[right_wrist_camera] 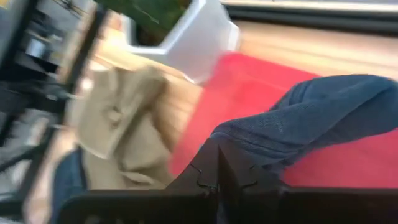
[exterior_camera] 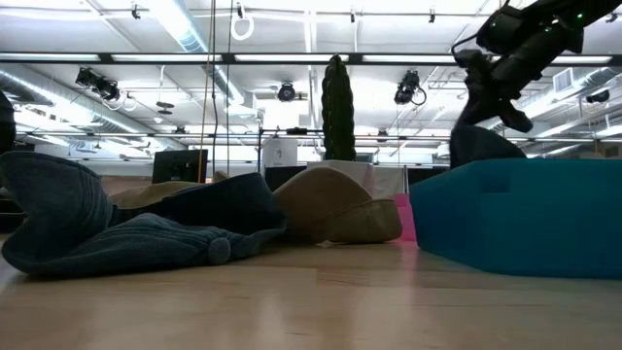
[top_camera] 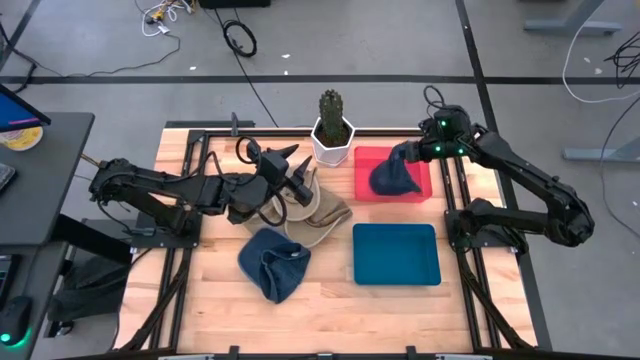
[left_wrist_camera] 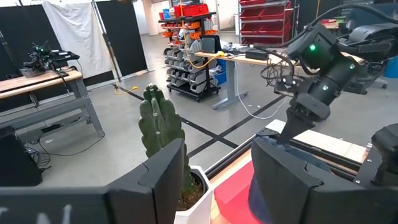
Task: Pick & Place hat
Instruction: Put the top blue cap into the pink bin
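Note:
A dark blue hat (top_camera: 390,180) is over the red tray (top_camera: 420,188) at the far right, with my right gripper (top_camera: 404,156) shut on it. A second dark blue hat (top_camera: 274,262) lies crumpled on the table, nearer the front. A tan hat (top_camera: 322,210) rests on the wood beside it. My left gripper (top_camera: 292,170) hovers open and level above the tan hat, with nothing between its fingers (left_wrist_camera: 163,180). My right gripper pinches a bunched fold of the dark blue hat (right_wrist_camera: 249,152) between its two shut fingers. The fingers slant downward from the table's right side. The cloth trails away from the fingertips and spreads over the red tray (right_wrist_camera: 261,81); the low view hides its underside behind the teal tray.
A teal tray (top_camera: 396,255) sits in front of the red one. A cactus in a white pot (top_camera: 333,132) stands at the far edge, between the two grippers. Bare wood lies along the near edge.

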`<state>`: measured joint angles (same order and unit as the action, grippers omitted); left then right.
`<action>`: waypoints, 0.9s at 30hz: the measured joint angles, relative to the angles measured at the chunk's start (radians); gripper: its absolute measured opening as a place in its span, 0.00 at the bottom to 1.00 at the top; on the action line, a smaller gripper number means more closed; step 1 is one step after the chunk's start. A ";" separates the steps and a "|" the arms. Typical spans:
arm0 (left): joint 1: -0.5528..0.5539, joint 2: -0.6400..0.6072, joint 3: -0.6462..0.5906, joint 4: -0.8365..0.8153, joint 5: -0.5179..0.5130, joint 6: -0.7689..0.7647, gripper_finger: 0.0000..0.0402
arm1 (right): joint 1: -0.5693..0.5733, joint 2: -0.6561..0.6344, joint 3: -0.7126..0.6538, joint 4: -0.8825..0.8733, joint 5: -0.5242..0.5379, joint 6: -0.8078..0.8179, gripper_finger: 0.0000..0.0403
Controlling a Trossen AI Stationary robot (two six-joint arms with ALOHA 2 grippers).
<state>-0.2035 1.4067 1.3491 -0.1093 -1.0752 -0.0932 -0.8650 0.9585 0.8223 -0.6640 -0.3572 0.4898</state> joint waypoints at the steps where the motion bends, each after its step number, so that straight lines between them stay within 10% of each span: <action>1: 0.000 0.000 0.000 0.000 0.000 0.000 0.48 | 0.001 0.000 0.000 -0.022 0.020 -0.011 0.00; 27: 0.011 0.000 0.000 0.000 0.000 0.000 0.48 | 0.001 0.000 0.000 -0.093 0.270 -0.105 0.00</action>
<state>-0.1928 1.4071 1.3491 -0.1093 -1.0748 -0.0929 -0.8639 0.9585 0.8223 -0.7568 -0.0868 0.3849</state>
